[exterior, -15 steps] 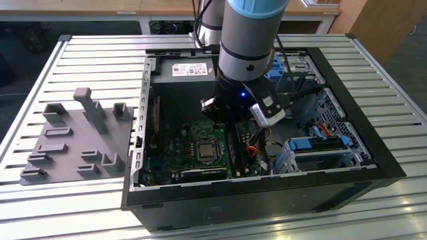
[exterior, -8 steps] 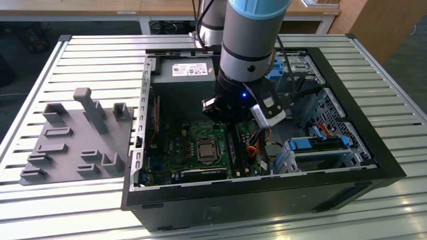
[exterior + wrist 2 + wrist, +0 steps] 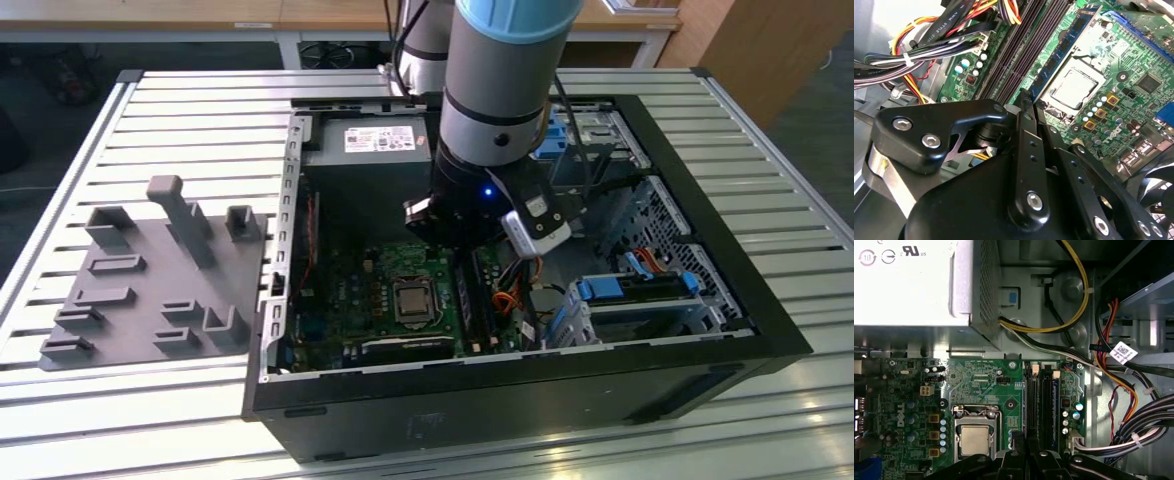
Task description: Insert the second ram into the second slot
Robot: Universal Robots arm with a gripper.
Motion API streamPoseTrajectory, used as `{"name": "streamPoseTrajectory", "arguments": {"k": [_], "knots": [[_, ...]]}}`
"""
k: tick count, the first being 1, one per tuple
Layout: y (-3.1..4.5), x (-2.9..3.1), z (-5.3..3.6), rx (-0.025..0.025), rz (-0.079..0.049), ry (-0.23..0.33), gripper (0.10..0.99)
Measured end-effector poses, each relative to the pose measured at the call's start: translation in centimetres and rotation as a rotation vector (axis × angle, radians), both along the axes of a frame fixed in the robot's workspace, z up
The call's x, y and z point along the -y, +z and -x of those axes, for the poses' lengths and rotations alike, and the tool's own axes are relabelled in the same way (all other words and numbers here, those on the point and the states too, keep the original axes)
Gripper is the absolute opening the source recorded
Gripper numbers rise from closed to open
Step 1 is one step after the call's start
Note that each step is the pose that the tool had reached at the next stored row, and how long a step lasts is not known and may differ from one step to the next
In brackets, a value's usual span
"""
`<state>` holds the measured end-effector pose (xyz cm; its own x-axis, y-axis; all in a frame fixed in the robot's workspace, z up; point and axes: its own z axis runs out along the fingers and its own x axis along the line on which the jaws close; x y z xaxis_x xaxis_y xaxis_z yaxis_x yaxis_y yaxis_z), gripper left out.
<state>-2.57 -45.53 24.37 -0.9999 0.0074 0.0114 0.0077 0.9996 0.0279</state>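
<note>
Gripper (image 3: 1026,102) hangs low inside the open computer case (image 3: 534,410); you cannot tell whether it pinches anything. One second ram (image 3: 1064,52) begins right at its tip, its long axis running straight away beside the single CPU socket (image 3: 1076,87). Dark memory slots (image 3: 1014,45) flank its other side, too crowded to count.

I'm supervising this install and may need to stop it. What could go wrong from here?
1. The hand sits low over the ram slots; pressing off-line could strain the blue ram stick or its slot.
2. The bare processor lies right beside it; a slip might hit it.
3. The cable bundle nearby could snag the arm.
</note>
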Motion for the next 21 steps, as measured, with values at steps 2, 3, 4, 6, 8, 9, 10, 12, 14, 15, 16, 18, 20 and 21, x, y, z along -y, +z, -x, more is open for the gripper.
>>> {"name": "streamPoseTrajectory", "arguments": {"k": [2, 3, 4, 6, 8, 9, 10, 12, 14, 15, 16, 18, 20, 21], "knots": [[-0.02, 0.01, 0.00, 0.0000, 0.000, 0.000, 0.137], [-0.04, 0.01, 0.00, 0.0000, 0.000, 0.000, 0.137], [-0.07, 0.01, 0.00, 0.0001, 0.000, 0.000, 0.137], [-0.11, 0.03, -0.01, 0.0000, 0.000, 0.000, 0.137], [-0.17, 0.04, -0.09, 0.0000, 0.000, 0.000, 0.137], [-0.20, 0.05, -0.12, 0.0000, 0.000, 0.000, 0.137], [-0.24, 0.05, -0.15, 0.0000, 0.000, 0.000, 0.137], [-0.32, 0.06, -0.17, 0.0000, 0.000, 0.000, 0.137], [-0.42, 0.11, -0.19, 0.0000, 0.000, -0.001, 0.137], [-0.46, 0.17, -0.20, 0.0000, 0.000, -0.001, 0.137], [-0.50, 0.23, -0.21, 0.0000, 0.000, -0.002, 0.137], [-0.56, 0.39, -0.23, 0.0000, 0.000, -0.003, 0.137], [-0.62, 0.54, -0.24, -0.0001, 0.000, -0.003, 0.137], [-0.66, 0.57, -0.25, -0.0001, 0.000, -0.003, 0.137]]}}
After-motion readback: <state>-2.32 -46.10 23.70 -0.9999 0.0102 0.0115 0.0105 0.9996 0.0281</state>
